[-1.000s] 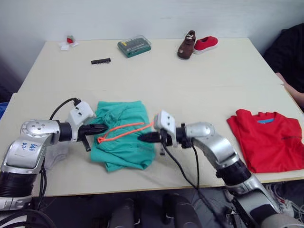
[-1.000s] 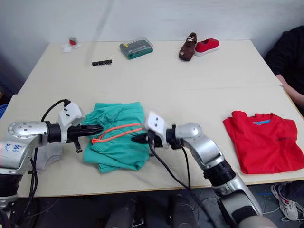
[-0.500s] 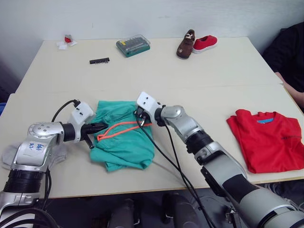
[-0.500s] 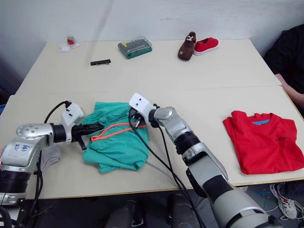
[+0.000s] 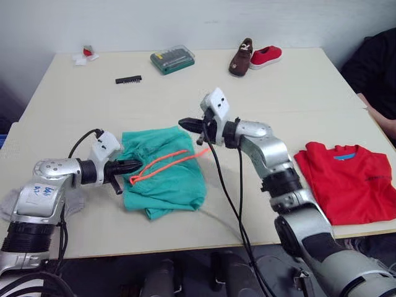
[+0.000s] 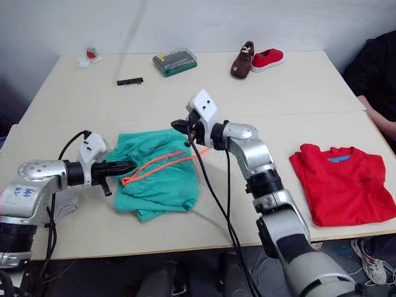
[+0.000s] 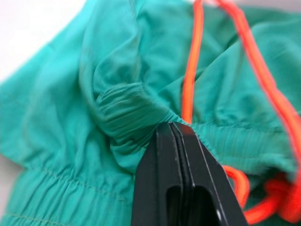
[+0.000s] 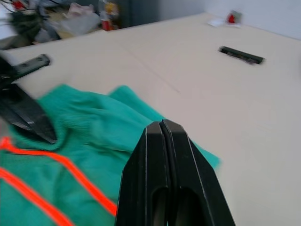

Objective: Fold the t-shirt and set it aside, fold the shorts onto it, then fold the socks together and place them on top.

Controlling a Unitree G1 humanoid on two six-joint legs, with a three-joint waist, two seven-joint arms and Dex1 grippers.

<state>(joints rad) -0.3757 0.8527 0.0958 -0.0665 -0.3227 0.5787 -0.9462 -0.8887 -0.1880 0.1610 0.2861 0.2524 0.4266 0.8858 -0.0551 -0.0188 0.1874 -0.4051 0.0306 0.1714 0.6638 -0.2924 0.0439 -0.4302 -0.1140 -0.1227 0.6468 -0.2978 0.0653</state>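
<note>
Since the frames a second ago, the right gripper (image 5: 187,124) has swung from the shorts' near right edge up to their far right corner; the left gripper (image 5: 132,166) has barely shifted.

Head views: crumpled teal-green cloth shorts (image 5: 166,179) with an orange drawstring (image 5: 162,163) lie at the centre-left of the beige table (image 5: 185,86). The folded bright red short-sleeved t-shirt (image 5: 349,179) sits well apart at 3 o'clock. A light grey knit sock (image 5: 7,202) shows at 9 o'clock, behind the left arm. Brown and red shoes (image 5: 253,55) and a green bit case (image 5: 172,59) lie at 12 o'clock. A person's dark sleeve (image 5: 374,68) is at the far right edge.

Left wrist view: black fingers (image 7: 181,179) pressed together, tip against the gathered waistband of the shorts.

Right wrist view: fingers (image 8: 171,174) closed together with nothing between them, hovering over the shorts' corner.

Risks, as judgement: the left pinch looks shallow, so a pull could slip it off. The loose drawstring may snag a finger. With the right gripper closed and empty too, neither side of the cloth can be lifted to fold it.
</note>
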